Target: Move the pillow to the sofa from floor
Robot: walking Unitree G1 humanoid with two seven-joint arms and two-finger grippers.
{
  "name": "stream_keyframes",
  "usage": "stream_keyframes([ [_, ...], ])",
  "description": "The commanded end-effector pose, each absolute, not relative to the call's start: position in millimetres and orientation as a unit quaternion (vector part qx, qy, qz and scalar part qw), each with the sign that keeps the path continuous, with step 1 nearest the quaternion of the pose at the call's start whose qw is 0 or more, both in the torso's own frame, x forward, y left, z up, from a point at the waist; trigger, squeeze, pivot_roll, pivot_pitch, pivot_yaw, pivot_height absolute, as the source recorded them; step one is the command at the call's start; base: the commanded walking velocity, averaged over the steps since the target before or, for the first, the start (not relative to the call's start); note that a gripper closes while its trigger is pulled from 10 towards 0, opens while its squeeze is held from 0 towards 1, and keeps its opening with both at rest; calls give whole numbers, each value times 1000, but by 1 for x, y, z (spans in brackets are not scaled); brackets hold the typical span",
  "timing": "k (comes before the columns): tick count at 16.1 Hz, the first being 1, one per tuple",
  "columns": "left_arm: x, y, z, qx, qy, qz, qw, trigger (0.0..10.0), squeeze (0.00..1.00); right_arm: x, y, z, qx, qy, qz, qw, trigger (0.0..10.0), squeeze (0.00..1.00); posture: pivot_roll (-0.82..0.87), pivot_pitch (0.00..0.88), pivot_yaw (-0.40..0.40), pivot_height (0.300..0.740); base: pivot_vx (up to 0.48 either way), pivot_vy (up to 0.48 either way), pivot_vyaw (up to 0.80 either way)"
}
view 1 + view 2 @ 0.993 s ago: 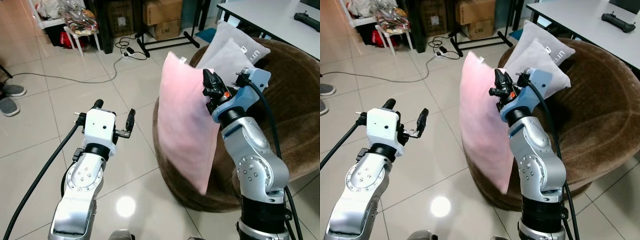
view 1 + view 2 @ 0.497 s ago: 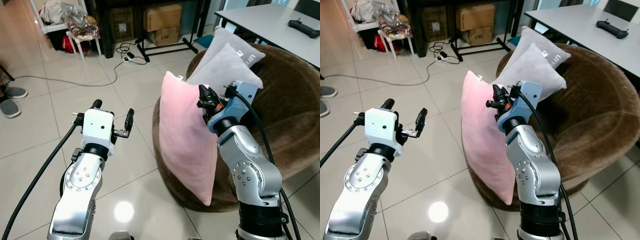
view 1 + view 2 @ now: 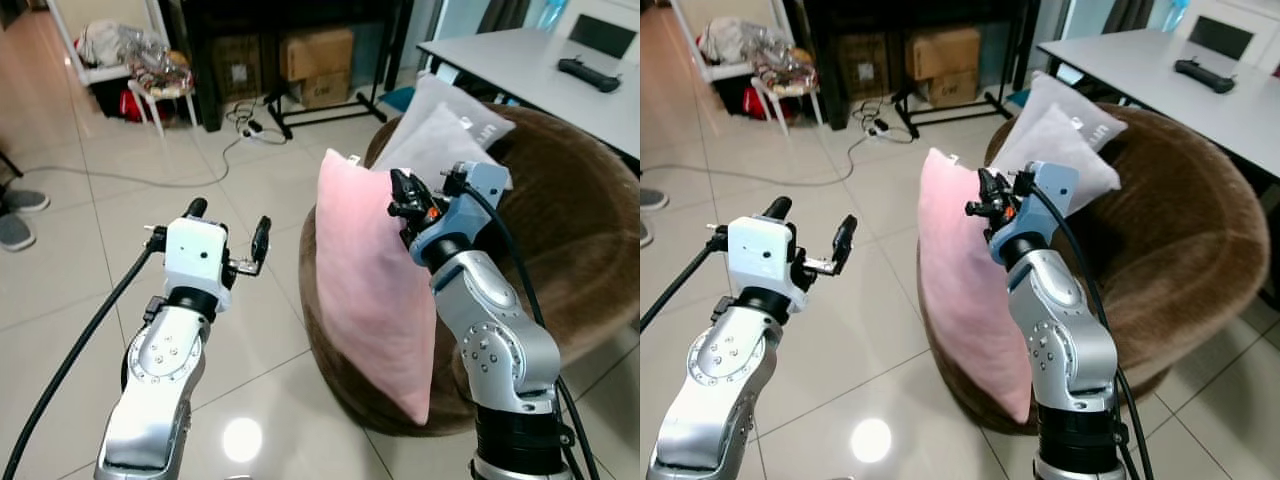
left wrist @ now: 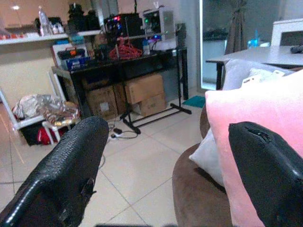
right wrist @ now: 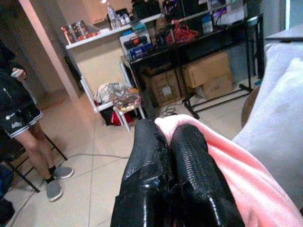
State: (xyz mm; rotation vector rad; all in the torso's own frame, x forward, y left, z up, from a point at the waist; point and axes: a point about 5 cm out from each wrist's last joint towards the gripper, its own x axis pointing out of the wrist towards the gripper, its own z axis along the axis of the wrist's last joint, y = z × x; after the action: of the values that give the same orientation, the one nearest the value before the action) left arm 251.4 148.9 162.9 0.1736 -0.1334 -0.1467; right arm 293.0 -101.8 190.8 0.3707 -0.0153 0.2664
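Note:
A pink pillow (image 3: pixel 368 278) hangs upright against the front rim of the brown round sofa (image 3: pixel 565 235), lifted off the floor. My right gripper (image 3: pixel 398 197) is shut on the pillow's upper edge, and its fingers (image 5: pixel 187 156) pinch the pink fabric (image 5: pixel 236 175). My left gripper (image 3: pixel 228 228) is open and holds nothing, left of the pillow and apart from it. Its fingers (image 4: pixel 71 165) frame mostly floor. Two grey pillows (image 3: pixel 445 135) lie on the sofa behind the pink one.
Tiled floor (image 3: pixel 90 290) spreads to the left, with a cable (image 3: pixel 200 180) across it. Cardboard boxes (image 3: pixel 320 55) and a black stand sit at the back. A white table (image 3: pixel 540 55) stands behind the sofa. A person (image 5: pixel 19 123) stands by a chair at the far left.
The camera has moved, shifting the whole picture. My right gripper still holds the pink pillow against the sofa's front. The left arm keeps its pose.

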Motion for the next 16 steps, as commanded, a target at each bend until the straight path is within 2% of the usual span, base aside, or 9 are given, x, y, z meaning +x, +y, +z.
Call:
stream_keyframes([
  [1,252,149,163,85,-68,-74,991,10000,322,290,-102,203,182,-40,140,972,10000,0,59,0,-39,740,341,0,0],
  [3,252,149,164,84,-69,-75,991,10000,322,290,-101,204,183,-41,143,972,10000,0,60,0,-40,740,345,0,0],
  [14,252,148,161,84,-67,-83,991,10000,322,292,-112,202,185,-35,119,975,10000,0,57,0,-41,740,344,0,-800],
  [16,252,147,159,86,-63,-87,991,10000,314,291,-112,201,181,-36,123,975,10000,0,58,0,-46,740,330,0,0],
])
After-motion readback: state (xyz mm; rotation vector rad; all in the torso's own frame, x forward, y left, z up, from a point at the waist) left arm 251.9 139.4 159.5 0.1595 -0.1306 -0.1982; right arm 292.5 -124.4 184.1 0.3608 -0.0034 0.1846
